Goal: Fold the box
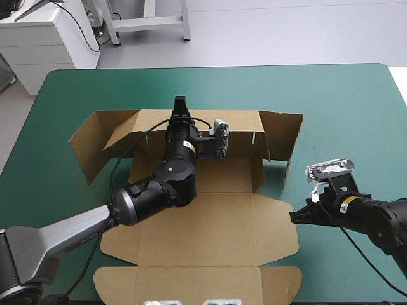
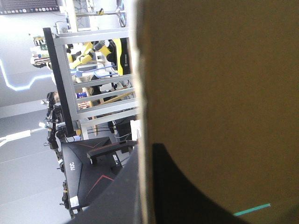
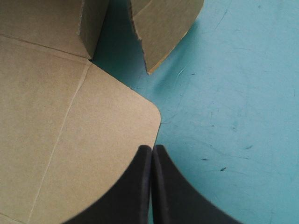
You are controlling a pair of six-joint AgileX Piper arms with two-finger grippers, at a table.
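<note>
**Q:** From above, what worries you?

**A:** My left hand point(image 1: 180, 103) is at the top of the raised far wall point(image 1: 245, 130) of the box point(image 1: 210, 254). My right hand point(image 1: 296, 216) sits at the box's right edge, by the flat side flap point(image 1: 275, 222). Nothing presses the box's floor onto the table point(image 1: 356, 101). I judge that a hard pull on that wall would drag the whole sheet along, or tear the fold.

**Q:** And the count?

**A:** One box, lying in the middle of the table. It has one long wall up and two corner flaps point(image 1: 95, 143) standing at that wall's ends. Two hands.

**Q:** Your left camera?

**A:** My left hand point(image 2: 145, 150) has one finger on each side of the wall's edge, so it is clamped on the board. If I let go too soon, I expect the wall to fall flat.

**Q:** Your right camera?

**A:** My right hand point(image 3: 152, 156) has its fingers pressed together with nothing between them. Its tip is at the rounded corner of the side flap point(image 3: 84, 140). A push from there could shove the flap sideways instead of lifting it. I count one flat flap here, and two standing flaps beyond it.
</note>
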